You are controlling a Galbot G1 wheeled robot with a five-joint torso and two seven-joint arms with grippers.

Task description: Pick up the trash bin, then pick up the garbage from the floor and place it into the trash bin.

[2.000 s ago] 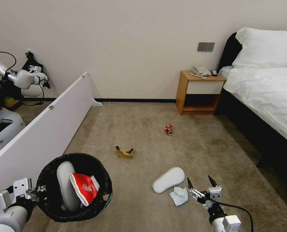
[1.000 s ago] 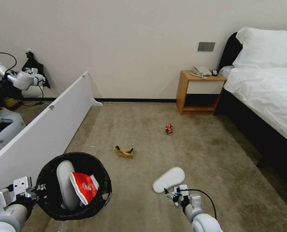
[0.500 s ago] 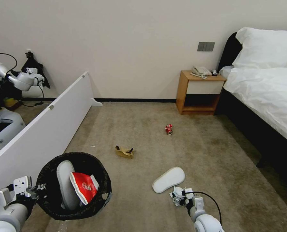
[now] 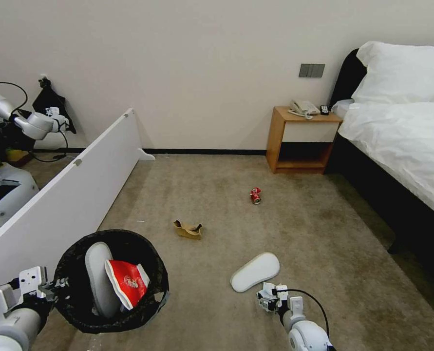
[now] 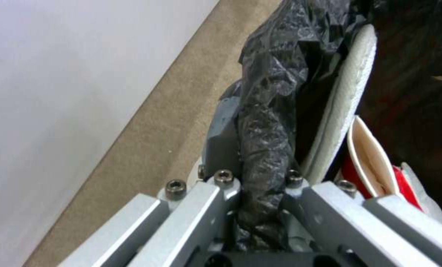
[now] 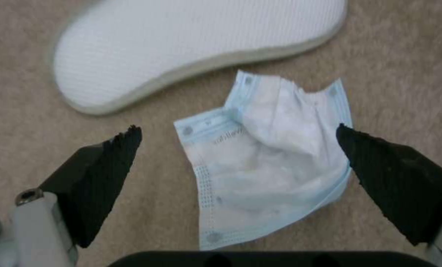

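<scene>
The trash bin [image 4: 71, 262], lined with a black bag, is low on the left. It holds a white slipper [image 4: 97, 279] and a red-white carton [image 4: 128, 282]. My left gripper [image 4: 51, 286] is shut on the bin's rim. In the left wrist view this gripper [image 5: 256, 178] pinches the bag [image 5: 268, 111]. My right gripper [image 4: 268, 297] points down at the floor beside a second slipper [image 4: 254, 271]. In the right wrist view it [image 6: 238, 135] is open, its black fingertips [image 6: 119, 148] straddling a white-and-blue face mask [image 6: 270, 167] near that slipper [image 6: 191, 48]. Brown cardboard [image 4: 187, 229] and a red can [image 4: 255, 195] lie farther off.
A long white board [image 4: 66, 195] leans along the left, with another machine [image 4: 2, 187] behind it. A wooden nightstand [image 4: 302, 141] stands at the far wall. A bed [image 4: 402, 136] on a dark frame runs down the right. Carpet lies open between them.
My right gripper swung left from beside the face mask to over it and turned downward; over the last half second it barely shifted. The left gripper and bin stayed put.
</scene>
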